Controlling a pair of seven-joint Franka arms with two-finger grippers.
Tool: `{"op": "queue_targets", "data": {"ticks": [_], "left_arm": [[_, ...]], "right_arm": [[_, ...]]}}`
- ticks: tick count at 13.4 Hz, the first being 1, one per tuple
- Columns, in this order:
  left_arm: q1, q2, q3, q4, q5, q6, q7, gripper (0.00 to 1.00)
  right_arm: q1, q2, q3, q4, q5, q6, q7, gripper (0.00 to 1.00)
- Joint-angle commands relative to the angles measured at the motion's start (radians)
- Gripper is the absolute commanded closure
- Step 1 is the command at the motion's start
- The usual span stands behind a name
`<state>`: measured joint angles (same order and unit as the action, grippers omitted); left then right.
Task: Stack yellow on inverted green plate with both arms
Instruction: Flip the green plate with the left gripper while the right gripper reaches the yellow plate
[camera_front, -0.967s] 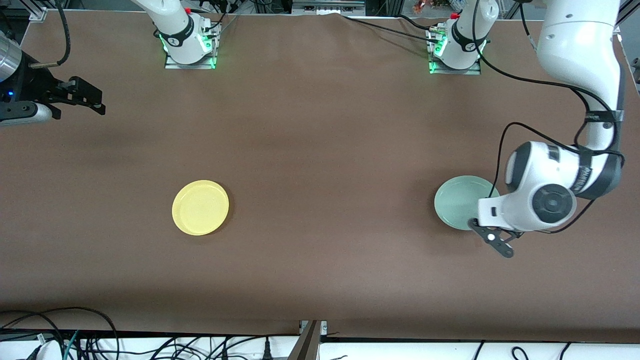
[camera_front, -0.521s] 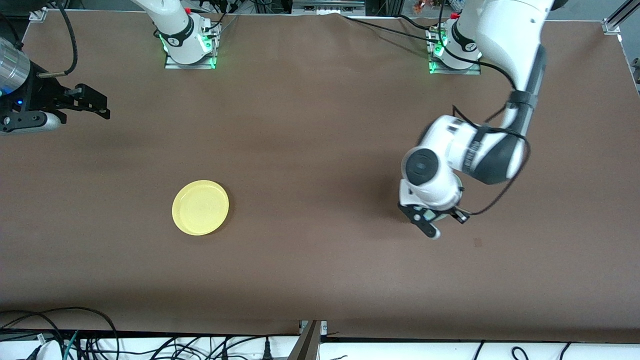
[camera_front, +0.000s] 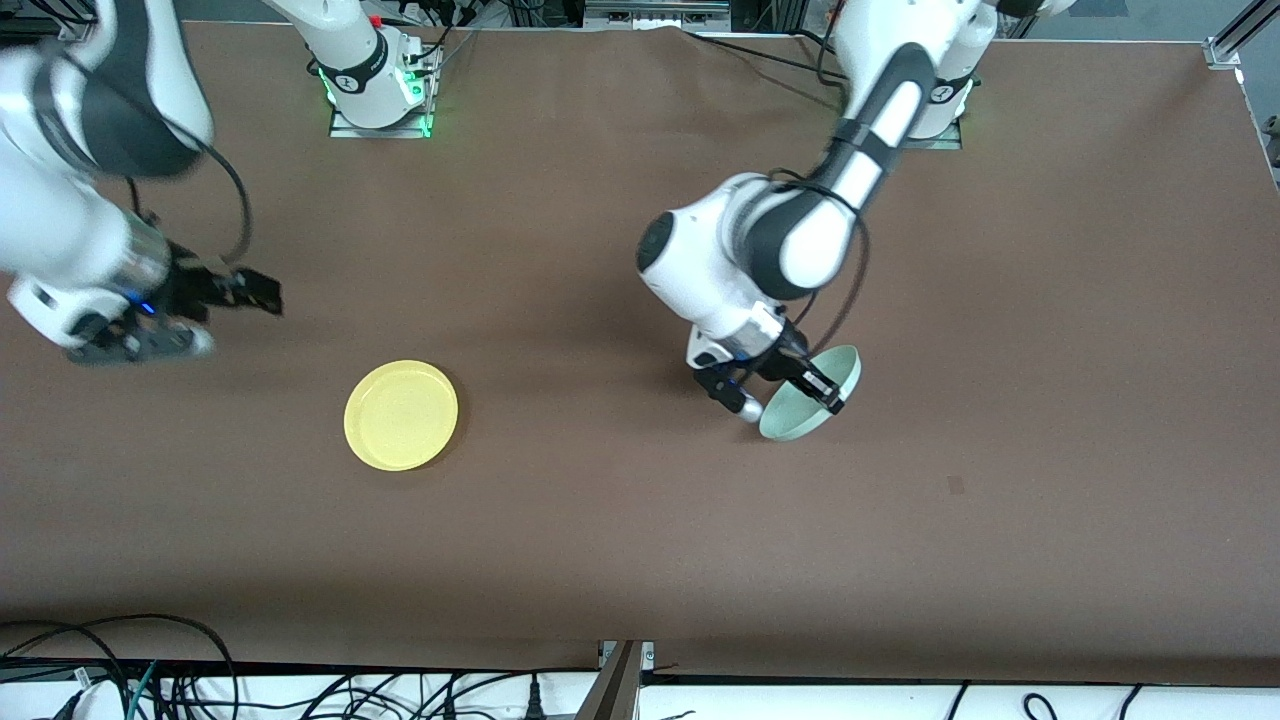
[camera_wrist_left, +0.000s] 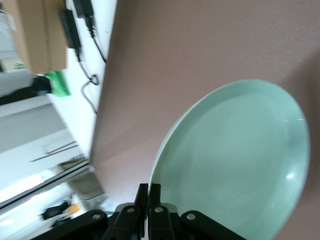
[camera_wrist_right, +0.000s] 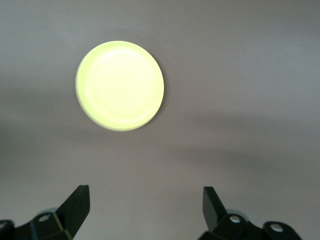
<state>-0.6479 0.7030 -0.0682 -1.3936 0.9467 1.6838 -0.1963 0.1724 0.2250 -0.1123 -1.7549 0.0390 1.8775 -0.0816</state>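
Since half a second ago the left arm has swung toward the middle of the counter (camera_front: 1050, 300), and the green plate (camera_front: 812, 395), hidden under the wrist then, now shows tilted up on edge in the air. The left gripper (camera_front: 790, 380) has its fingers (camera_wrist_left: 148, 210) together on the plate's rim. The right arm has come in from the counter's edge; the right gripper (camera_front: 262, 295) now hangs at about ten o'clock from the yellow plate (camera_front: 401, 415), its fingers (camera_wrist_right: 75, 205) wide apart. That plate lies flat, rim up, unmoved, well apart from the green one.

The left wrist view shows the green plate's hollow face (camera_wrist_left: 235, 165) and the pinch at its rim. Only the right wrist view shows the yellow plate (camera_wrist_right: 120, 85) between the spread fingers.

No writing can be read.
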Motion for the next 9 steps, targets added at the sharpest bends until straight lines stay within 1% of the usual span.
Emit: {"op": "queue_targets", "data": {"ticks": [1, 3, 5, 6, 8, 9], "left_arm": [[-0.105, 0.078, 0.036, 0.041, 0.098, -0.087, -0.089, 1.0], [-0.16, 0.124, 0.038, 0.045, 0.124, -0.125, -0.129, 1.0], [-0.209, 0.165, 0.038, 0.045, 0.135, -0.136, -0.222, 1.0], [-0.219, 0.173, 0.036, 0.047, 0.133, -0.136, -0.257, 1.0], [-0.233, 0.18, 0.031, 0.051, 0.124, -0.125, -0.271, 1.0], [-0.237, 0.199, 0.022, 0.079, 0.121, -0.124, -0.288, 1.0]], "right_arm": [[-0.005, 0.158, 0.003, 0.006, 0.045, 0.158, -0.094, 0.0], [-0.01, 0.256, 0.003, 0.014, 0.079, 0.283, -0.13, 0.0], [-0.007, 0.365, 0.005, 0.026, 0.082, 0.424, -0.133, 0.0], [-0.007, 0.399, 0.006, 0.032, 0.082, 0.468, -0.135, 0.01], [-0.008, 0.43, 0.006, 0.064, 0.082, 0.477, -0.136, 0.03], [-0.013, 0.435, 0.006, 0.064, 0.082, 0.477, -0.138, 0.06]]}}
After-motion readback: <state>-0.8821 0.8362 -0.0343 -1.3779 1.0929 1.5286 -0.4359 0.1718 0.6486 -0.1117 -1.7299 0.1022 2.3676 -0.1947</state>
